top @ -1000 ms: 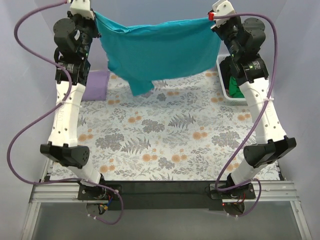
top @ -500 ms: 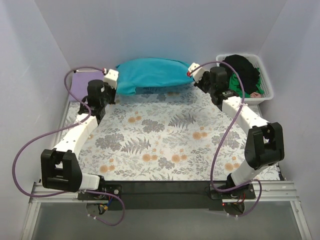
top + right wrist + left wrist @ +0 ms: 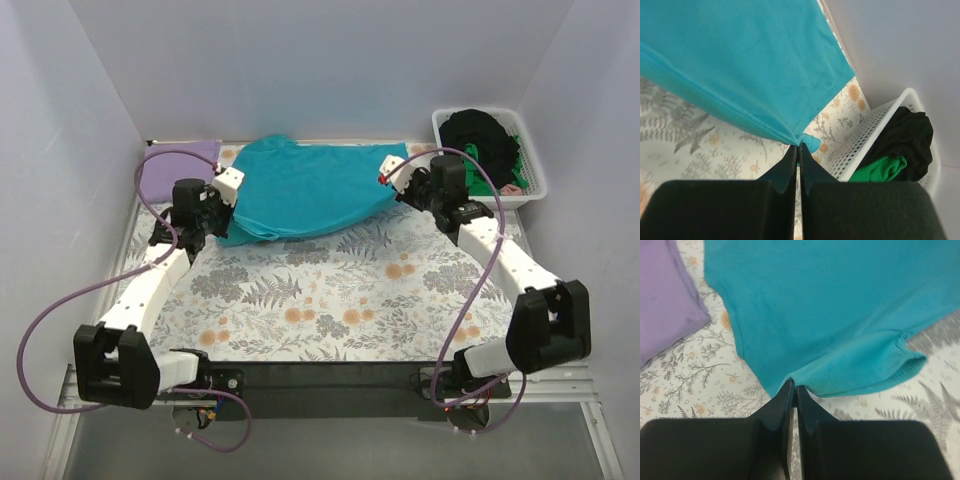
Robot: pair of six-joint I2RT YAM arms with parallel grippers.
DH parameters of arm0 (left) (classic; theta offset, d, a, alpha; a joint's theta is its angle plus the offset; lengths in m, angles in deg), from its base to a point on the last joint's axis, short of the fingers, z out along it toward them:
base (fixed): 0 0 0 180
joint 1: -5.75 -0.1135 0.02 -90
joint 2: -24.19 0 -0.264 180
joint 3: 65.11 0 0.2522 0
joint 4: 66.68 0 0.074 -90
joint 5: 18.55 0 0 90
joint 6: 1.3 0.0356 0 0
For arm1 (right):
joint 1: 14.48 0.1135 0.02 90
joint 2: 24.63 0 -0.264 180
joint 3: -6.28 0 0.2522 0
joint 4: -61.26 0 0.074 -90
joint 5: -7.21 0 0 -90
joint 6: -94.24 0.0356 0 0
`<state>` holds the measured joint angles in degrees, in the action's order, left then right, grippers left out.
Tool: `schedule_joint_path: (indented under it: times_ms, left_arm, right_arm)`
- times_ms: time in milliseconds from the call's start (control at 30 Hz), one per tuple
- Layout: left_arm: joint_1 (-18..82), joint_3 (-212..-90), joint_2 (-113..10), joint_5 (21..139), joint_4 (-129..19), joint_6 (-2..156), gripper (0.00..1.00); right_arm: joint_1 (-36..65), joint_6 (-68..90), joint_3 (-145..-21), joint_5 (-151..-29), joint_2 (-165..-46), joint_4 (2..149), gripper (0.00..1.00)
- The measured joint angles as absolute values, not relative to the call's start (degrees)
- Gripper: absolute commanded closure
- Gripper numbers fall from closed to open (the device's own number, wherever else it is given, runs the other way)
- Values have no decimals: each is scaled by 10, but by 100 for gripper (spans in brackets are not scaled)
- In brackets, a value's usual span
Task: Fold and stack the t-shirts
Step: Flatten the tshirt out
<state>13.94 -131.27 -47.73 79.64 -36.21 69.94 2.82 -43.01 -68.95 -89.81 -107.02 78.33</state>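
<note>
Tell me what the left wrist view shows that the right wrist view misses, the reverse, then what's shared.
Left wrist only: the lavender t-shirt at upper left. Right wrist only: the white basket with a black t-shirt and a green t-shirt. Both: the teal t-shirt on the floral table cloth, its edge pinched by the left gripper in one, the right gripper in the other.

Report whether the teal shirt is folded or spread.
Spread, not folded: the teal shirt lies wide and loose across the floral cloth.

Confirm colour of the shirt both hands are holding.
Solid teal t-shirt, no print; shows best in the left wrist view.
</note>
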Motion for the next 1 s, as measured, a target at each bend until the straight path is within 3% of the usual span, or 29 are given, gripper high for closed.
schedule_joint_path:
  times_ms: [400,467,533,567,600,633,700,733,767,833,900,933,1000]
  left_arm:
    - [138,-1275,-333,962,-3,899,98]
    - [138,-1269,-340,978,42,924,67]
    - [138,-1269,-349,994,80,946,50]
    - [138,-1269,-353,1001,99,954,42]
    - [138,-1269,-357,1007,119,965,40]
    - [138,-1269,-360,1010,137,974,33]
    - [138,-1269,-361,1011,171,991,32]
    - [138,-1269,-358,1011,186,996,32]
    - [138,-1270,-353,1010,197,999,32]
    - [138,-1277,-343,1008,213,997,32]
    - [138,-1293,-342,1008,214,981,34]
    - [138,-1303,-346,1009,208,968,35]
    - [138,-1318,-367,1008,173,936,37]
  right_arm:
    - [28,-527,-481,-941,-894,957,99]
    - [28,-538,-463,-942,-879,975,99]
    - [28,-549,-453,-942,-869,990,97]
    - [28,-555,-450,-942,-865,999,83]
    - [28,-557,-451,-942,-864,1007,77]
    - [28,-565,-450,-941,-862,1017,63]
    - [28,-575,-450,-940,-855,1037,52]
    - [28,-581,-451,-940,-847,1049,34]
    - [28,-584,-451,-941,-835,1060,25]
    - [28,-588,-452,-943,-810,1078,13]
    - [28,-584,-466,-946,-801,1098,16]
    - [28,-577,-481,-946,-814,1108,26]
    - [28,-555,-524,-952,-852,1118,35]
